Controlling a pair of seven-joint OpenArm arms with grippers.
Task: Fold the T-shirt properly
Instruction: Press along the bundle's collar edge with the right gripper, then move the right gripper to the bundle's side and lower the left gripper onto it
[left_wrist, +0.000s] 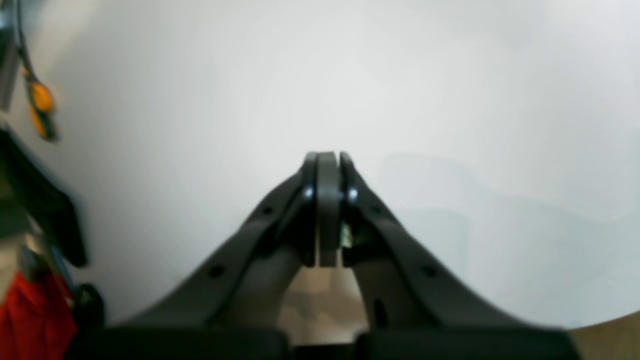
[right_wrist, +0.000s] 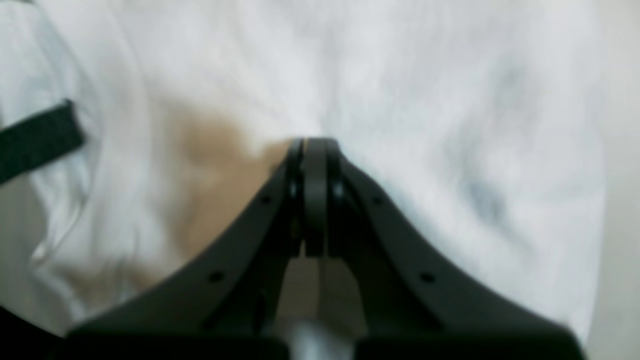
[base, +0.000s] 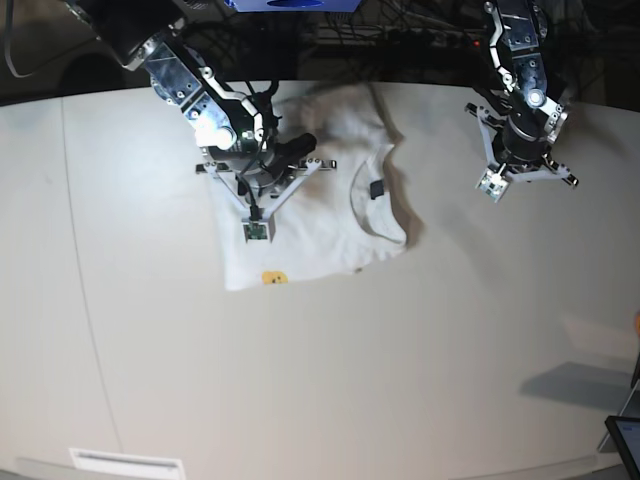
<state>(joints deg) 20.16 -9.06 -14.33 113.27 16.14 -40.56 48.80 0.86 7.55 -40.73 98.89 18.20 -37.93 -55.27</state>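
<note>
The T-shirt (base: 310, 200) lies on the white counter (base: 400, 380) toward its far edge, bunched into a rough rectangle rather than spread flat. The neck opening faces the right of the base view, a small black neck label (base: 376, 189) shows inside the collar, and a scrap of yellow print (base: 272, 277) peeks out at the near hem.

The right gripper (base: 256, 232) hangs over the shirt's left portion, jaws together and clamped on nothing; in its wrist view only creased white cloth lies beneath. It appears placed to work the fabric.

The left gripper (base: 497, 187) is well apart from the garment over bare counter, jaws together and empty, moving clear of the work.

Judgement: the fold is partial and uneven; edges need squaring.
</note>
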